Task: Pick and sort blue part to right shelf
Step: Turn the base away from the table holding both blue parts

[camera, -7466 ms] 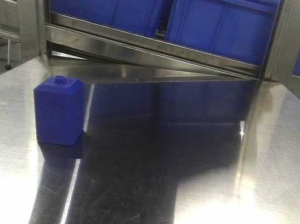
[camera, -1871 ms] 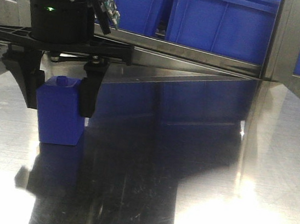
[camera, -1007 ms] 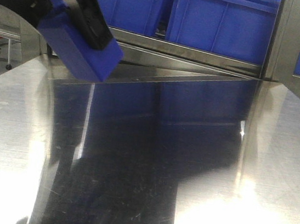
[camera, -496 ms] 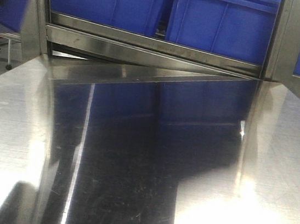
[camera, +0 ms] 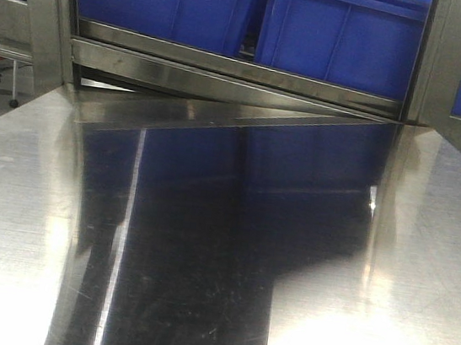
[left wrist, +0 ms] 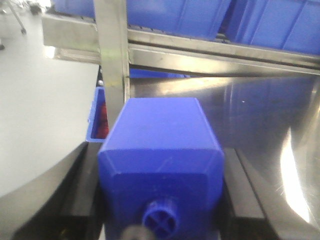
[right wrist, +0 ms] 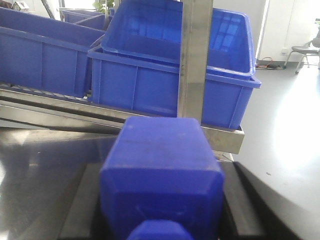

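Observation:
In the right wrist view the blue part (right wrist: 162,165), deep blue with sloped shoulders and a wide chunky cap at the bottom edge, sits between the black fingers of my right gripper (right wrist: 162,210), which is shut on it. My left gripper (left wrist: 161,200) is shut on a different blue block (left wrist: 160,145) with a small round knob. Both are held above the steel table, near the shelf rack. Neither gripper nor either block shows in the front view.
Large blue bins (camera: 334,33) stand on the steel rack (camera: 226,74) behind the shiny table (camera: 218,264). A rack post (right wrist: 195,60) rises just ahead of the right gripper, another post (left wrist: 112,55) ahead of the left. A small blue bin (left wrist: 97,117) sits low left of the table.
The left gripper closed on the knobbed block on the table, lifted it up and to the left, and carried it out of the front view; the table there now stands bare.

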Robot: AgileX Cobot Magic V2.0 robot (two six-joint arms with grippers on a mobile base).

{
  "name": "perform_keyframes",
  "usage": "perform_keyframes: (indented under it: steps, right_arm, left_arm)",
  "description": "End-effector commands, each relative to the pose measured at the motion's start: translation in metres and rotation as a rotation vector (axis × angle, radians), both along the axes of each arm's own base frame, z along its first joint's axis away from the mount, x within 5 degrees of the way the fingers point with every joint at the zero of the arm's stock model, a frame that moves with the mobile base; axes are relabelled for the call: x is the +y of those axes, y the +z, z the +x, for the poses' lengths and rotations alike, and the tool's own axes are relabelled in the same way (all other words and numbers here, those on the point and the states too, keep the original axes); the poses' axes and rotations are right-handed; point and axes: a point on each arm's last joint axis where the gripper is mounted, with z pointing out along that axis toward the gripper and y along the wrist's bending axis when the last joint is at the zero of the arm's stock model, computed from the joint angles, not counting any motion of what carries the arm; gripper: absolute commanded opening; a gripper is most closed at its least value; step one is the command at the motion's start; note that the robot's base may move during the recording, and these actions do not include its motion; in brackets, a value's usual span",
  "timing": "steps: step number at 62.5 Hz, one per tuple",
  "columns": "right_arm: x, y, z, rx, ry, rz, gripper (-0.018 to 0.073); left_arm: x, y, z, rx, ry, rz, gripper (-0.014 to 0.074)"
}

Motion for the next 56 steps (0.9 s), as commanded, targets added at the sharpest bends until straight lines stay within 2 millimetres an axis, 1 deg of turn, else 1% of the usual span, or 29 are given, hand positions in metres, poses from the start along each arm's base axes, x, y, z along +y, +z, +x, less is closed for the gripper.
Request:
perform_keyframes:
  steps: [1, 11, 19, 56]
  right_arm:
    - [0.000, 0.017, -0.001, -0.119, -0.007, -0.012, 0.0428]
    - [0.000, 0.017, -0.001, -0.119, -0.007, -0.012, 0.0428]
    - [0.000, 0.017, -0.001, -0.119, -0.007, -0.012, 0.0428]
    - [0.000, 0.017, -0.001, -0.119, -0.007, -0.012, 0.0428]
  left_arm:
    - [0.002, 0.018, -0.009, -0.118, 0.011, -0.011, 0.0332]
    - [0.004, 0.022, -0.028, -0.185, 0.007, -0.018, 0.0332]
    - [0.005, 0.026, -0.038, -0.236, 0.007, -0.024, 0.0332]
    - [0.005, 0.026, -0.039, -0.240, 0.007, -0.024, 0.0332]
